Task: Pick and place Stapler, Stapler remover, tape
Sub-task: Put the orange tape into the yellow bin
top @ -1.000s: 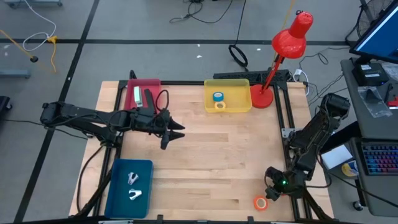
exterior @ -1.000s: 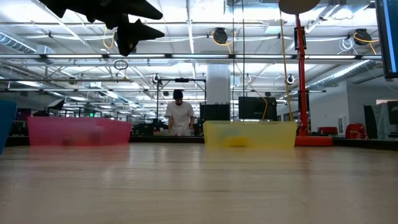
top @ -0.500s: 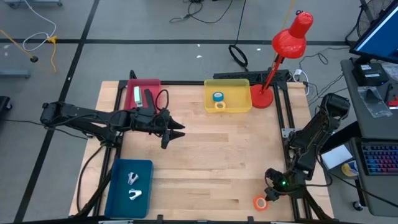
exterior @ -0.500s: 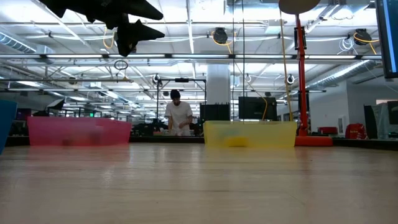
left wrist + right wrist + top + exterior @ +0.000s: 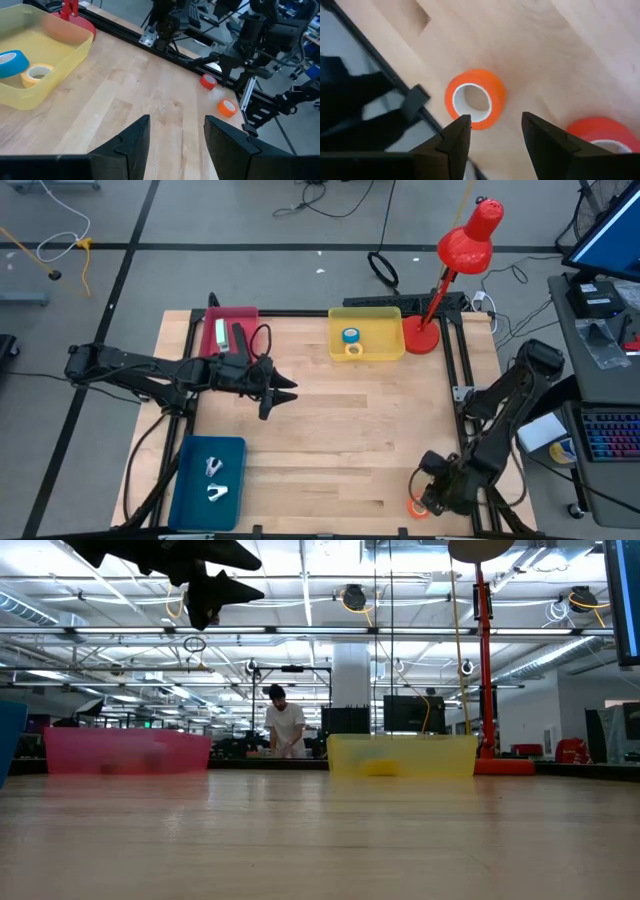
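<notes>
On the wooden table (image 5: 330, 430), three trays stand: a blue tray (image 5: 208, 480) at the near left corner holding two small metal tools, a yellow tray (image 5: 366, 335) at the far edge right of centre, and a pink tray (image 5: 229, 328) at the far left holding a dark item and a pale green one. Beside the yellow tray stands a red desk lamp (image 5: 455, 265), its base at the far right corner. Left arm hovers above the table's left-centre portion; the left gripper (image 5: 283, 391) has its fingers apart and holds nothing, pointing across the table toward the right. Right arm is folded down over the near right corner, and the right gripper (image 5: 492, 131) hangs directly over the tape there with fingers spread and nothing between them. An orange tape roll (image 5: 475, 98) lies flat on the wood just ahead of the parted fingertips, close to the table's dark frame rail (image 5: 380, 107); a red tape roll (image 5: 600, 132) lies near it, partly hidden behind one finger. Inside the yellow tray lie a blue tape roll (image 5: 11, 63) and a yellow tape roll (image 5: 38, 74), side by side. No object stands between the right gripper and the orange roll. A person (image 5: 285, 727) stands in the room well beyond the table.
</notes>
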Action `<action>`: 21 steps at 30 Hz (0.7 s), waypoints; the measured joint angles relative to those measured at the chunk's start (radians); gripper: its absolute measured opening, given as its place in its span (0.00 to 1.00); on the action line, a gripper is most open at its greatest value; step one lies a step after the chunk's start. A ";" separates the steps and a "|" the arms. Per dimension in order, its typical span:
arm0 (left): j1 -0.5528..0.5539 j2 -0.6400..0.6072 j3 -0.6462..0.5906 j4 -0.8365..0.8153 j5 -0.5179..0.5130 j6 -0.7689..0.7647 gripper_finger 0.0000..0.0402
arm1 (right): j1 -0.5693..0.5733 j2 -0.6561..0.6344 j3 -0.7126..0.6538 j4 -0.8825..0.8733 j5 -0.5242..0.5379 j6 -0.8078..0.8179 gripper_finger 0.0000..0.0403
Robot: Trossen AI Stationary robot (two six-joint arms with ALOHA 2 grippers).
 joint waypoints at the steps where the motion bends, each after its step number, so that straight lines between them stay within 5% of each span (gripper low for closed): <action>1: -0.003 0.000 0.000 0.000 0.000 0.000 0.46 | -0.005 0.024 0.021 -0.016 -0.007 -0.020 0.42; 8: -0.019 0.000 0.000 0.000 0.000 0.001 0.46 | -0.033 0.165 0.108 -0.046 -0.074 -0.101 0.42; 21: -0.018 0.000 0.000 -0.002 0.000 0.000 0.46 | -0.033 0.238 0.114 -0.039 -0.080 -0.100 0.42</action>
